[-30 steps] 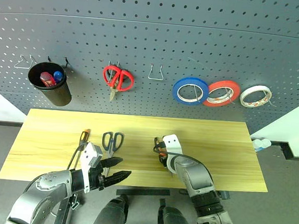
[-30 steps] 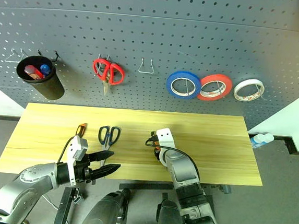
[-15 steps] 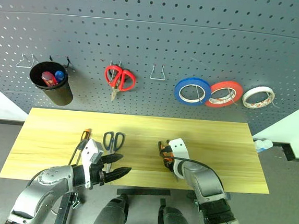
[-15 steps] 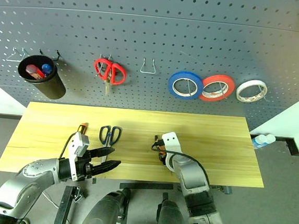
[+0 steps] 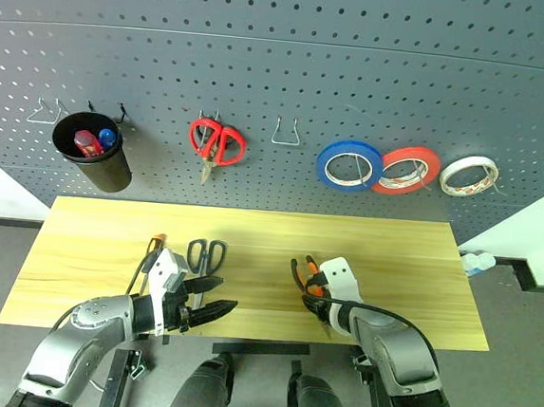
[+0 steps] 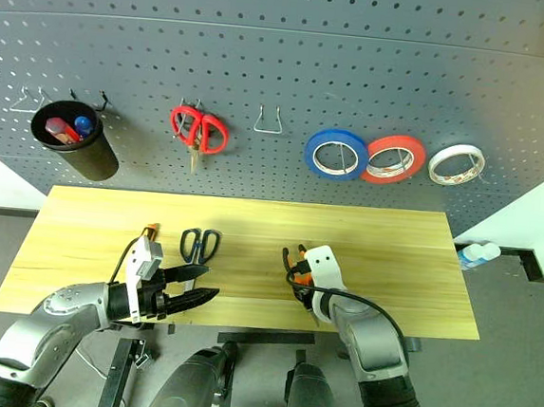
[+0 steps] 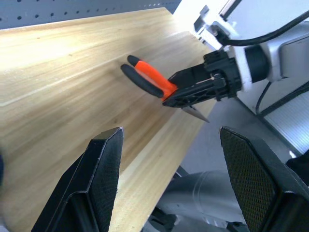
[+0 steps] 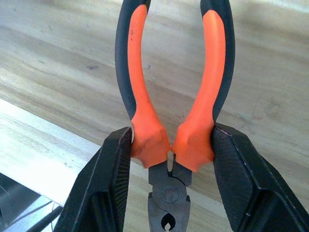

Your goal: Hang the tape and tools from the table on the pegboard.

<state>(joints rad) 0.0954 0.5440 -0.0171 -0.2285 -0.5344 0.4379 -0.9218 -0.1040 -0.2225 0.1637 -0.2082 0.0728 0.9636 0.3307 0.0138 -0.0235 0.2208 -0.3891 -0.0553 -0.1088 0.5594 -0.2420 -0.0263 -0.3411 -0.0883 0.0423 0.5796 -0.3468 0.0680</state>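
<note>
My right gripper point(image 5: 316, 291) is shut on the small pliers point(image 5: 301, 270) near their joint, over the table's point(image 5: 402, 243) front middle. Their orange-and-black handles point(image 8: 170, 87) point toward the pegboard point(image 5: 284, 71). The left wrist view also shows the held pliers point(image 7: 148, 79). My left gripper point(image 5: 218, 297) is open and empty near the front edge. The dark-handled scissors point(image 5: 206, 254) lie just beyond it, with the slim screwdriver point(image 5: 154, 248) to their left. The whitish tape point(image 5: 467, 175) hangs on the pegboard at the far right.
On the pegboard hang a black cup point(image 5: 92, 153) holding small items, red-handled scissors point(image 5: 216, 143), a blue roll point(image 5: 348, 164) and a red roll point(image 5: 405, 169). A bare wire hook point(image 5: 284, 132) sits between the red scissors and the blue roll. A small bottle point(image 5: 476, 262) stands off the table's right end.
My right gripper has carried the pliers to the right and nearer the table's front edge. The left gripper has barely moved.
</note>
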